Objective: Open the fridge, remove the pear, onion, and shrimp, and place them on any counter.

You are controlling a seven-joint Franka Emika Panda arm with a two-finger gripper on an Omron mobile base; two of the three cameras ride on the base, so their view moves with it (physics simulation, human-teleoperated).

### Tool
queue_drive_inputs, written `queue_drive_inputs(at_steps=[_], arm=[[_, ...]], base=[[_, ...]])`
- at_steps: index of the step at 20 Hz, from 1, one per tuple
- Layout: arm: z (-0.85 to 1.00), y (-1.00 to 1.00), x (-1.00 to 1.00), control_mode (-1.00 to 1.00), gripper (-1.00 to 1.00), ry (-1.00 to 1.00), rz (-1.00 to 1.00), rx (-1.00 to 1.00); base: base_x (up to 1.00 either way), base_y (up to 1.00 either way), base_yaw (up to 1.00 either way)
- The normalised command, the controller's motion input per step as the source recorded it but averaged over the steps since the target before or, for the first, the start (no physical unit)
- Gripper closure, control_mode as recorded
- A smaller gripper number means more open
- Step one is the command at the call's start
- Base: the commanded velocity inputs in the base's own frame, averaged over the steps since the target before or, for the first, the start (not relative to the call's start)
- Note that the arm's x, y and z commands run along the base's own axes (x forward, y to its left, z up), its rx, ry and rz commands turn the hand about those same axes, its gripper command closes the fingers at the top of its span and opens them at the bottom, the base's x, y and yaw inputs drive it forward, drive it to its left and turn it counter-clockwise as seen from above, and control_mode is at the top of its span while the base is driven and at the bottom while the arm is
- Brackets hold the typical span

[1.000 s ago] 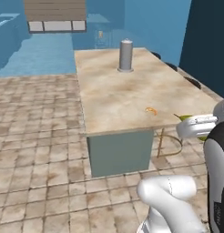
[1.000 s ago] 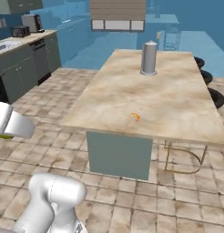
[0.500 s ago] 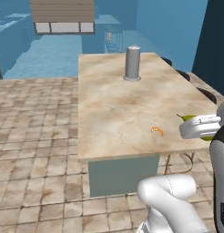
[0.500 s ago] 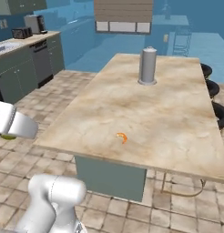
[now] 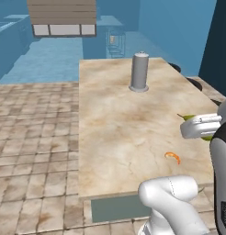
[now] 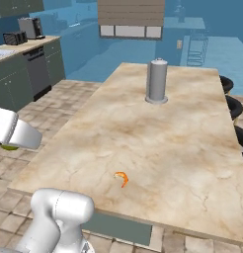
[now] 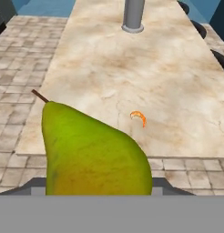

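A: Which step is in hand?
B: Carrying the pear (image 7: 91,152) to the table (image 5: 115,133). It fills the hand view, its base low between the fingers, evidently gripped. The shrimp (image 6: 121,178) already lies on the table's near end.

A: And next?
B: Probably bringing the pear over the stone top and lowering it beside the shrimp.

A: Obstacles?
B: A grey cylinder (image 6: 157,81) stands farther along, well apart. Dark stools (image 6: 233,106) line the right side.
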Motion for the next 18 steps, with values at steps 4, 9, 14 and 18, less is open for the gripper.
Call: queue_drive_inputs(at_steps=[4,9,14,18], arm=[[0.0,0.0,0.0,1.0,1.0,0.0,0.0,0.0],[0.0,0.0,0.0,1.0,1.0,0.0,0.0,0.0],[0.0,0.0,0.0,1.0,1.0,0.0,0.0,0.0],[-0.04,-0.03,0.18,-1.0,1.0,0.01,0.0,0.01]], base=[[0.07,0.0,-0.01],[0.0,0.0,0.0],[0.0,0.0,0.0],[0.05,-0.01,0.0]])
